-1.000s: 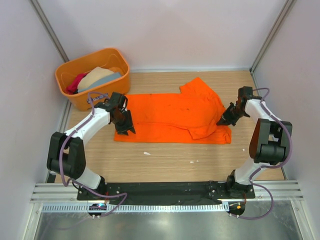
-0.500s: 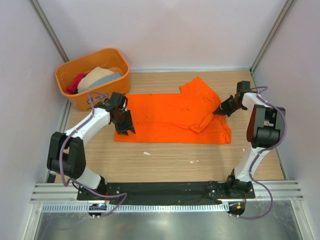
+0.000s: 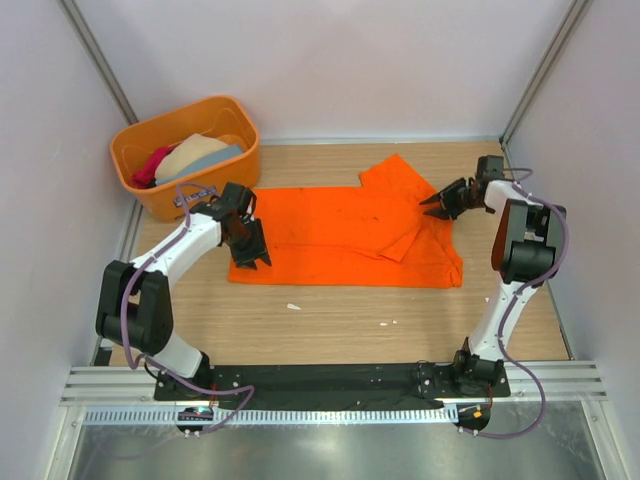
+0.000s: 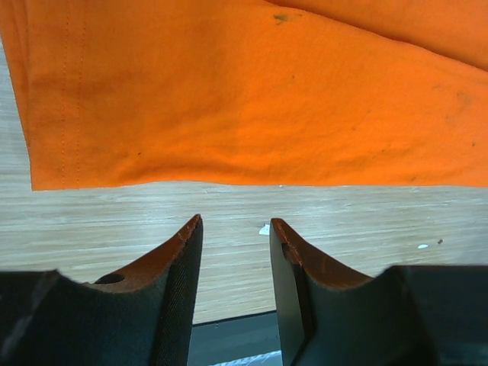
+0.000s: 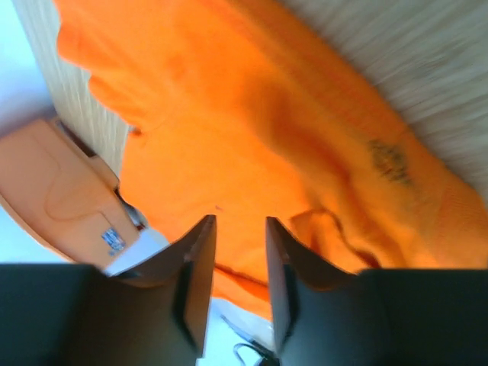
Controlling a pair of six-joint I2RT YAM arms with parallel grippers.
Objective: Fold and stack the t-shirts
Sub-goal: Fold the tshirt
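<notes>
Wooden tabletop [image 3: 330,320], pale plank grain, a few white specks on your side. Your left gripper [image 3: 254,260] sits at the near-left corner of the bright orange cloth t-shirt [image 3: 330,235]. Its fingers are released, with only bare wood between them and the hem just beyond.

The shirt lies spread flat mid-table, its right side partly turned in over the body. By my reading you are early in the first fold.

Your right gripper [image 3: 437,207] is at the far-right sleeve, fingers parted, grasping nothing.

Far left, the rigid orange plastic tub [image 3: 160,200] holds the beige shirt [image 3: 195,152], grey-blue shirt [image 3: 218,160] and crimson-pink shirt [image 3: 152,166], bundled and all left to do. No stack begun.
</notes>
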